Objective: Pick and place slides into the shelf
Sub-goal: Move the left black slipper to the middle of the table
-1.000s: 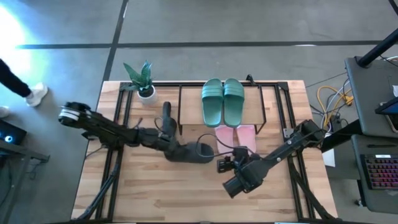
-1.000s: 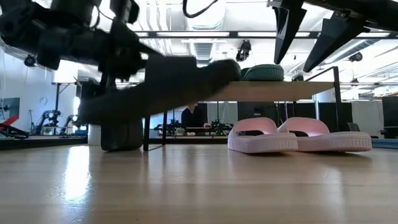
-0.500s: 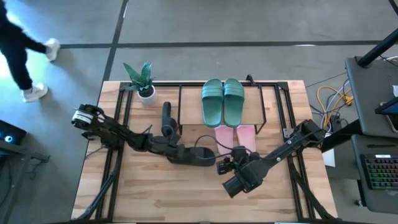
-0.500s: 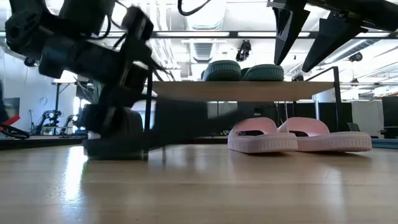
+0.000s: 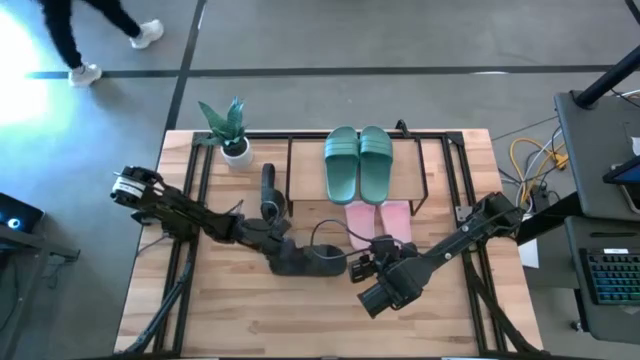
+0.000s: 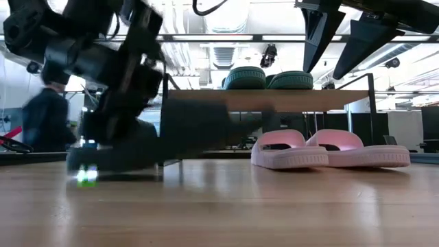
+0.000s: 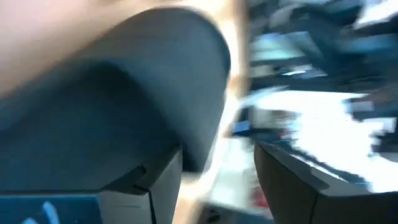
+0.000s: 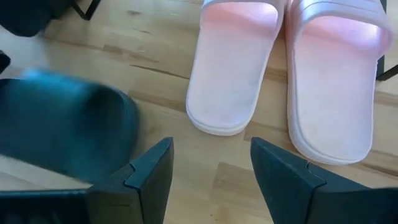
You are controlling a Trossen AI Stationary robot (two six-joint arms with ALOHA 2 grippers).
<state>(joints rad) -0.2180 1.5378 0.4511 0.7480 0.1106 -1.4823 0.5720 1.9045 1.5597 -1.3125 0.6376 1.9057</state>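
My left gripper [image 5: 283,262] has its fingers parted beside the black slide [image 5: 318,262], which is tilted, toe end in the air above the table, with its long axis running rightward toward my right gripper [image 5: 362,268], spread and empty just beyond its far end.

Green pair of slides [image 5: 359,162] sits side by side on the shelf [image 5: 305,170] top board. Pink pair [image 8: 283,74] lies beneath it on the counter. One black slide [image 5: 309,261] is tilted nearby; another black slide [image 5: 268,189] stands beside the shelf.
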